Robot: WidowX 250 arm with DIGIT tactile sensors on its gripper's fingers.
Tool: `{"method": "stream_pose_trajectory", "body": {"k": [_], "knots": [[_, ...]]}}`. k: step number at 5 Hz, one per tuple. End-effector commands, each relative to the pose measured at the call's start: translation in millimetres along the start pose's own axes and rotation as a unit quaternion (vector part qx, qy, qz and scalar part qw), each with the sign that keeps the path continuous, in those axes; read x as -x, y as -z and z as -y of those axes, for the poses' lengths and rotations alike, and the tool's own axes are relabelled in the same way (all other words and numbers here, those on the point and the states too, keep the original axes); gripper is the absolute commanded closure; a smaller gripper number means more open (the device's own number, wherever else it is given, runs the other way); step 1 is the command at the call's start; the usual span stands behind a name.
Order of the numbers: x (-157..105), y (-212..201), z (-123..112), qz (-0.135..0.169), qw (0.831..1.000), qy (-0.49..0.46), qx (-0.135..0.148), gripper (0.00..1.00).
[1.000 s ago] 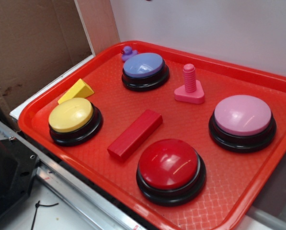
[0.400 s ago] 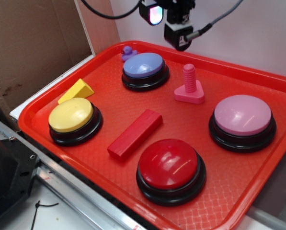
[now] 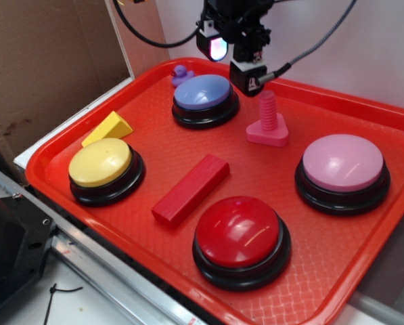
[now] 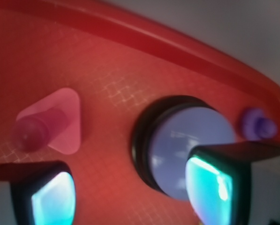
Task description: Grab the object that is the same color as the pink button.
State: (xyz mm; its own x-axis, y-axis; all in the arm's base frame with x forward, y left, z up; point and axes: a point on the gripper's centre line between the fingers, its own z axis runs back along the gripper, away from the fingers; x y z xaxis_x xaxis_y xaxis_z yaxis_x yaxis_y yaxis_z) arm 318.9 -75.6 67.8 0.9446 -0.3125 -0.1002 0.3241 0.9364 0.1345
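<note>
The pink button (image 3: 342, 161) had a glossy plastic dome; left of it, the pink bolt (image 3: 267, 122) looked smooth, matt plastic with a ridged post. Beneath the pink button, the red tray (image 3: 364, 254) showed a rough, woven-textured plastic surface

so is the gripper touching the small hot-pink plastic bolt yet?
Apart. The wrist view shows the gripper open, both fingertips clear of the bolt, with red tray between.
</note>
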Motion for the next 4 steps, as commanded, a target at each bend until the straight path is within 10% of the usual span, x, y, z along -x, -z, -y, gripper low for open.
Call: {"method": "stream_pose_trajectory", "body": {"k": [1, 4], "knots": [[-14, -11, 26, 0.037, 0.998, 0.051, 0.014, 0.0], [-24, -2, 26, 0.033, 0.997, 0.065, 0.024, 0.0]]}}
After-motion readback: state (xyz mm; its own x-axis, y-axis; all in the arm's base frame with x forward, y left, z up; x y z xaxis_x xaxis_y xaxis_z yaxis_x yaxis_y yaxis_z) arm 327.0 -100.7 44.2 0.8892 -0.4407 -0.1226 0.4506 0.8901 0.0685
